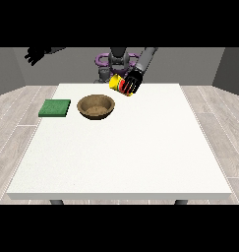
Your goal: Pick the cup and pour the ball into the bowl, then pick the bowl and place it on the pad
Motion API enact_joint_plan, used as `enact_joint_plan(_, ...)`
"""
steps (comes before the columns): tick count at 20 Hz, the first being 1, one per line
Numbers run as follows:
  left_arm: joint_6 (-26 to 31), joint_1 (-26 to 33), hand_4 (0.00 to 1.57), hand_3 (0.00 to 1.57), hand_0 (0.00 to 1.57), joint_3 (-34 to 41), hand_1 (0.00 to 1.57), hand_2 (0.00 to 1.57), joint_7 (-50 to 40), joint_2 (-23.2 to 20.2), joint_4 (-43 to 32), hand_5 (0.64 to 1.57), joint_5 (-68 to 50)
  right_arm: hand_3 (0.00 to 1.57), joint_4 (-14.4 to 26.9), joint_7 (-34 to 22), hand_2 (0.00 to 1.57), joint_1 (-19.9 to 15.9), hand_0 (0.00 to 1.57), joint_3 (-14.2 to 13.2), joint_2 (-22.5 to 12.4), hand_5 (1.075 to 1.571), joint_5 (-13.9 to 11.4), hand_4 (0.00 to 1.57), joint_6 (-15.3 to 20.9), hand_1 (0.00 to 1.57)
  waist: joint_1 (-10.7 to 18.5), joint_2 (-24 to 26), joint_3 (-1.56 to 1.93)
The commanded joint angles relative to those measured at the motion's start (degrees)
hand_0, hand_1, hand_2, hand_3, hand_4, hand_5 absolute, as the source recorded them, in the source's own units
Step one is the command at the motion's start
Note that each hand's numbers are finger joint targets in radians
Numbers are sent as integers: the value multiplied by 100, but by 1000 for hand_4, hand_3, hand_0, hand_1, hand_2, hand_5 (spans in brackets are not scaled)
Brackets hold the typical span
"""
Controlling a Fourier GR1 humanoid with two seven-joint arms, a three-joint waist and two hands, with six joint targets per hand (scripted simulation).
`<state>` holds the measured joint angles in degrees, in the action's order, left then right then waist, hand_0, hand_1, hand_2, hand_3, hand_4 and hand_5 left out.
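A yellow and red cup (119,84) hangs tilted above the table, its mouth turned toward the view's left. The hand at the view's right (134,82) has its black fingers curled round the cup. Lower left of the cup, a brown wooden bowl (96,106) rests on the white table (122,147). I see no ball in the cup or the bowl. A flat green pad (55,108) lies left of the bowl. The hand at the view's left (35,54) is raised high, off the table's left side, holding nothing.
The robot's grey and purple torso (112,63) stands behind the table's far edge. Wooden floor surrounds the table on all sides.
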<state>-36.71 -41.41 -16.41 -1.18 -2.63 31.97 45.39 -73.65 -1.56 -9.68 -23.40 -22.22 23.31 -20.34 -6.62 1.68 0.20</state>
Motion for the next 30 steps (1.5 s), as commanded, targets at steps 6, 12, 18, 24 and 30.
enact_joint_plan(6,868,-1312,1470,1571,1311,-1159,1311,1571,-2346,257,-497,1529,1688,172,671,164,0,-217,0,9,-92,1560,-16,699,-278,0,-100,169,-7)
enact_joint_plan(12,1575,-1854,1099,1571,1470,-2028,1470,1571,-3260,262,-615,1570,2685,248,849,271,0,-603,0,119,6,1556,-174,698,-84,0,-146,48,-11)
enact_joint_plan(18,2528,-1696,1019,1548,410,-2591,410,1341,-3647,263,-215,1571,3006,328,858,555,0,-491,0,389,311,1553,-341,690,-178,0,-462,46,-17)
enact_joint_plan(24,3408,-1352,1119,1570,0,-2925,0,1140,-3485,263,636,1571,3075,165,989,464,0,-624,0,357,207,1550,-399,706,-6,0,-205,236,-19)
enact_joint_plan(30,2517,-1409,1105,1544,748,-1836,748,1571,-3123,-195,1481,1556,2226,50,1145,292,0,-716,0,157,199,1548,-439,713,538,0,416,401,-28)
